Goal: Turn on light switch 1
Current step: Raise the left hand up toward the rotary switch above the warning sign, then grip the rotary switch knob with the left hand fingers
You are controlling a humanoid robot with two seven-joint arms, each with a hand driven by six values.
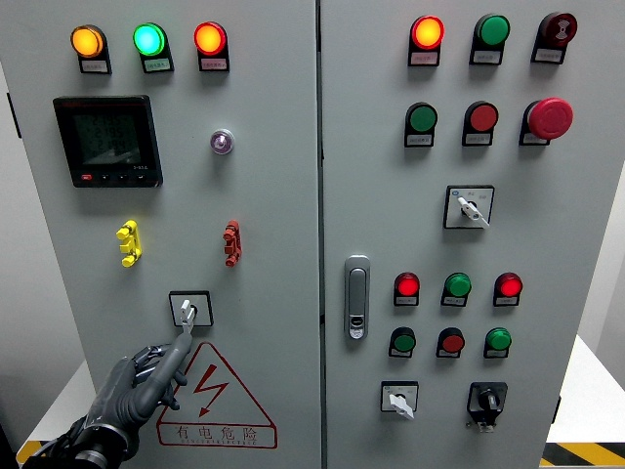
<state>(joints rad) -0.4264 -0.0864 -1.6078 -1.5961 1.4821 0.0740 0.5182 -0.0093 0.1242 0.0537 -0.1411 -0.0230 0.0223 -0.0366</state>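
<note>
At lower left, the rotary switch (189,311) on the grey panel door (264,195) is touched by the left hand (137,386), forefinger extended, other fingers curled.

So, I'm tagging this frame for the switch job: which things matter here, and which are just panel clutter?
In play:
- left hand, index finger raised to the switch
- rotary switch above the warning triangle

Just there:
- digital meter
- yellow clip and red clip
- door handle
- emergency stop button
</note>
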